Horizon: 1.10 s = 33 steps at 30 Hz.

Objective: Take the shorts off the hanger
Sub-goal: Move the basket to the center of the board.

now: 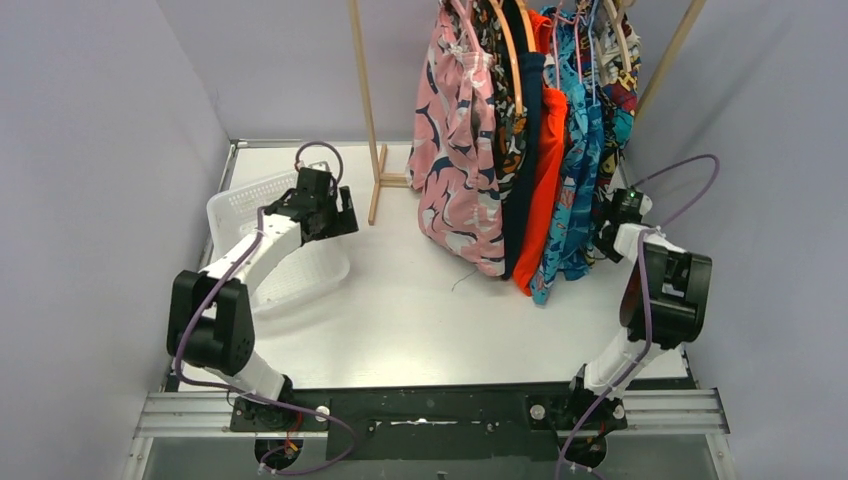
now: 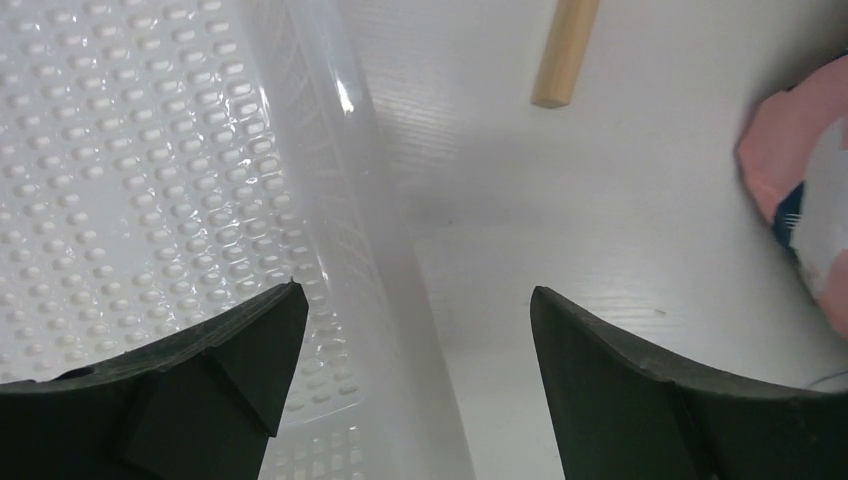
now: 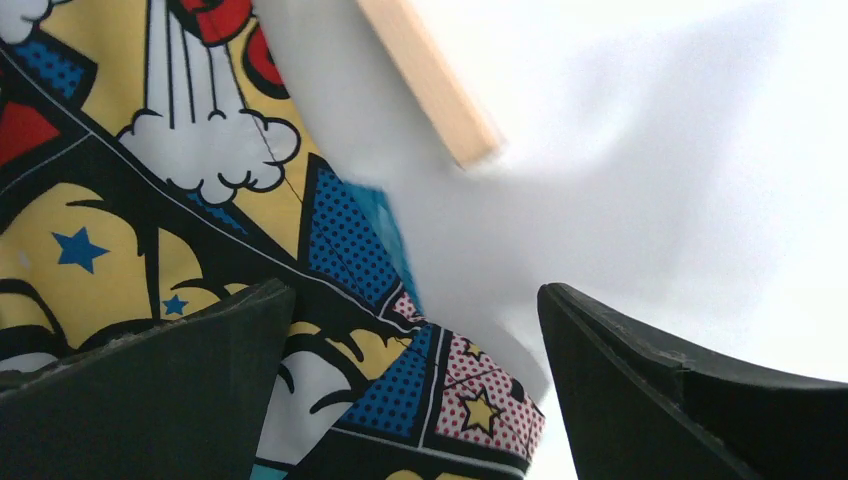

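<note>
Looking down from the top camera, I see all the shorts hanging from the wooden rack point(image 1: 365, 90), packed side by side under its top bar: the pink pair point(image 1: 455, 150) at the left end of the row, then the black printed pair point(image 1: 508, 130), the navy pair point(image 1: 525, 150), the orange-red pair point(image 1: 545, 170), the teal-blue pair point(image 1: 580, 180) and the comic-print pair point(image 1: 620, 95) at the right end. My left gripper point(image 2: 415, 290) sits left of the rack's foot point(image 2: 565, 50), fingers spread wide with nothing between them, over the right wall of the white basket point(image 2: 150, 150) and the bare table point(image 2: 620, 200). My right gripper point(image 3: 415, 288) is at the rack's right end, low against the comic-print pair, also spread wide and holding nothing. That cloth fills the view behind its left finger point(image 3: 150, 390); I cannot tell whether the finger touches it.
</note>
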Available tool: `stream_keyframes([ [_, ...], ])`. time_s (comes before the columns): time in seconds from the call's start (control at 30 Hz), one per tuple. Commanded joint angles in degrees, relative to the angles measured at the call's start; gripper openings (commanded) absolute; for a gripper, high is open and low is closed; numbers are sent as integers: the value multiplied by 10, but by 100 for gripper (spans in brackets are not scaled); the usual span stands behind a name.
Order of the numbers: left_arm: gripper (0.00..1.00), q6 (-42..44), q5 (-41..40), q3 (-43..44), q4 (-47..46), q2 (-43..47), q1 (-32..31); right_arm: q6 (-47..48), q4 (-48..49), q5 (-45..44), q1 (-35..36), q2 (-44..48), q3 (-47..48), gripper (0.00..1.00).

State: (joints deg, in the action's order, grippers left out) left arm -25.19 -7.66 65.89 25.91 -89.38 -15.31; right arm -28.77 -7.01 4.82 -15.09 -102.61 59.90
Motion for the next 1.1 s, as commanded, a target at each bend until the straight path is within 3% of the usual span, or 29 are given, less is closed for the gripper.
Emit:
stream_keyframes([
  [0.0, 82, 12, -73, 7, 31, -44, 3, -5, -3, -40, -20, 112, -53, 98],
  [0.13, 74, 28, -128, 13, 64, -75, 8, -8, -46, -19, -42, 167, -66, 98],
  [0.2, 67, 50, -115, 18, 67, -82, 5, -15, -72, -36, -47, 200, -73, 98],
  [0.3, 46, 117, -65, 24, 68, -96, -19, -36, -86, -42, -51, 266, -97, 98],
  [0.43, 38, 193, -68, 36, 98, -122, -67, -54, -111, -51, -53, 353, -113, 98],
  [0.67, 37, 231, -142, 20, 101, -109, -78, -38, -168, -11, -50, 466, -108, 98],
  [0.77, 51, 225, -148, 23, 93, -98, -58, -21, -200, -2, -50, 495, -95, 98],
  [0.9, 57, 213, -168, 38, 97, -91, -39, -3, -247, 4, -50, 531, -73, 98],
  [1.07, 74, 186, -176, 23, 62, -23, -40, 14, -272, 61, -50, 595, -56, 98],
])
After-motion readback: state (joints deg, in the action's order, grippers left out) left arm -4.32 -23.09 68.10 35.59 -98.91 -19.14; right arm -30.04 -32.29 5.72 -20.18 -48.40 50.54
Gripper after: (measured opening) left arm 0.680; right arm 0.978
